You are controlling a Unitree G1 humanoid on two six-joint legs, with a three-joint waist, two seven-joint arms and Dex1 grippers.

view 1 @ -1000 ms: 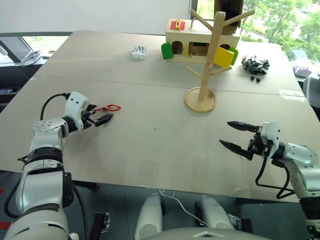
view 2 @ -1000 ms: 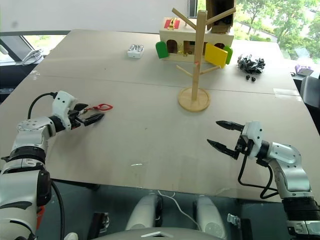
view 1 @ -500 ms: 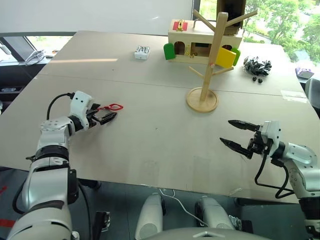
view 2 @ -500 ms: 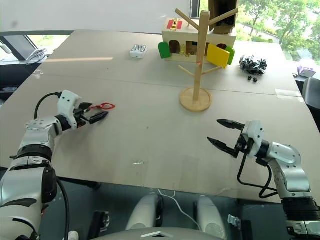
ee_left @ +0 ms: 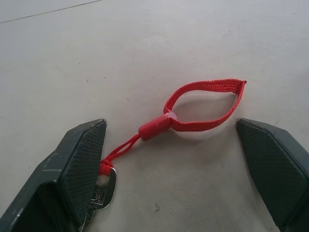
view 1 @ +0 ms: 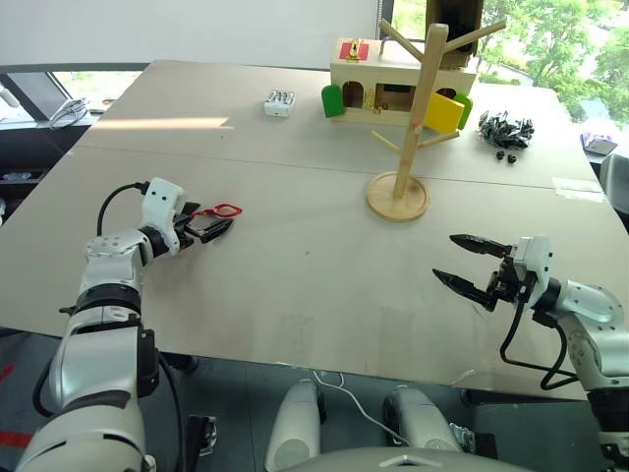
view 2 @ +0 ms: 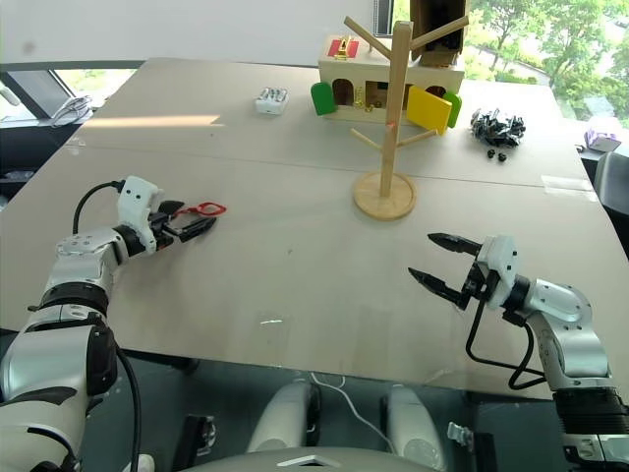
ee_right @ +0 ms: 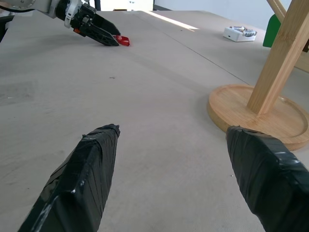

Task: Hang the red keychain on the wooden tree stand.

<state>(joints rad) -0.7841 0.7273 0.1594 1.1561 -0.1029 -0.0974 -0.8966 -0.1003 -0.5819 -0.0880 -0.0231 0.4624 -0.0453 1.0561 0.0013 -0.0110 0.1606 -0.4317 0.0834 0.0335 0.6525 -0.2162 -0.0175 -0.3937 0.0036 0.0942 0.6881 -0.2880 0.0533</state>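
The red keychain (ee_left: pixel 154 128) lies flat on the table, its loop (view 1: pixel 226 209) pointing away from my left arm. My left gripper (ee_left: pixel 169 125) is open and low over the table, one finger on each side of the strap without pinching it. The silvery key (ee_left: pixel 104 193) is partly hidden behind one finger. The wooden tree stand (view 1: pixel 413 118) stands upright on its round base (view 1: pixel 397 197), far to the right of the keychain. My right gripper (view 1: pixel 447 258) hovers open near the table's front right, empty, with the stand (ee_right: pixel 275 58) ahead of it.
A wooden box with coloured doors (view 1: pixel 393 84) stands behind the tree stand. A small white object (view 1: pixel 278 101) lies to its left and a pile of black clips (view 1: pixel 503 129) to its right. The table's front edge runs well below both grippers.
The camera has shifted a little. Both grippers and the keychain keep their places.
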